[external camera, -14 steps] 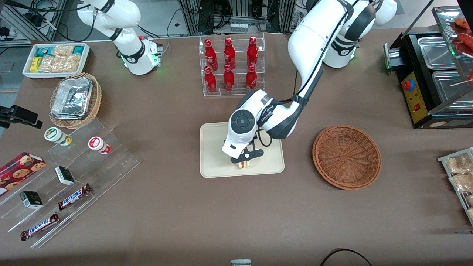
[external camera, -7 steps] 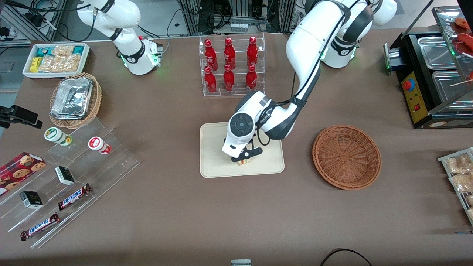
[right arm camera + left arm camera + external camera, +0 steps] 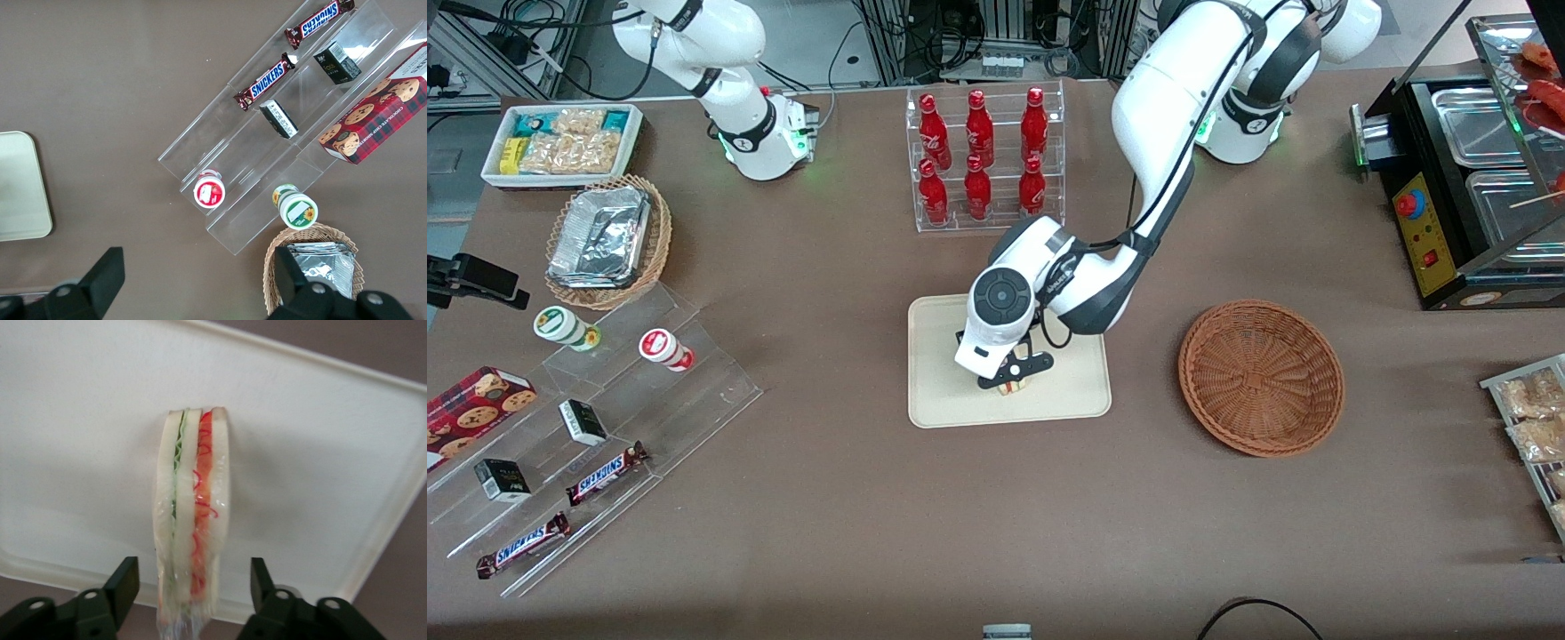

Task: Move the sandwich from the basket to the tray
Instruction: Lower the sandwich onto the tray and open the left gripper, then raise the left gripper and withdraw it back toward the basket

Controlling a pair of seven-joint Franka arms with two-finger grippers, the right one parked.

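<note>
The sandwich [image 3: 1013,386] [image 3: 192,520], a wrapped wedge with red and green filling, stands on its edge on the cream tray [image 3: 943,391] [image 3: 80,453], near the tray's middle. My left gripper [image 3: 1009,373] [image 3: 193,583] hangs just over it, open. One black finger sits on each side of the sandwich, with a gap showing between each finger and the bread. The reddish-brown wicker basket [image 3: 1261,378] sits beside the tray toward the working arm's end, with nothing in it.
A clear rack of red bottles [image 3: 981,160] stands farther from the front camera than the tray. Toward the parked arm's end are clear snack shelves [image 3: 596,418] [image 3: 280,127], a tan basket holding foil [image 3: 607,240] and a white snack bin [image 3: 562,142]. A black food warmer [image 3: 1467,178] stands at the working arm's end.
The left wrist and gripper have shifted slightly away from the front camera and toward the parked arm's end. The sandwich now shows a little farther in on the tray.
</note>
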